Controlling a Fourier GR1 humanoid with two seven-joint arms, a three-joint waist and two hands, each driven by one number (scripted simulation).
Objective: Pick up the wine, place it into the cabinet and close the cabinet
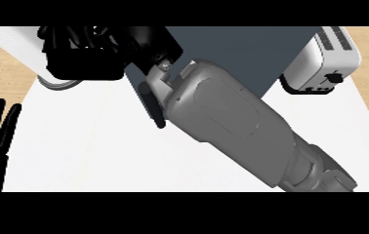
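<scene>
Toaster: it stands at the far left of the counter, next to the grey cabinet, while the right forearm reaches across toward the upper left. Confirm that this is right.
Not quite. The head view shows the toaster at the far right of the counter, not the far left. The rest holds: it stands next to the grey cabinet, and the right forearm reaches across toward the upper left.

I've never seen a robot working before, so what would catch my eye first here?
A big grey forearm slants up from the lower right, its black right hand at the upper left beside a dark grey cabinet. A white toaster stands at the right edge; black fingers of the left hand show at the left edge.
</scene>
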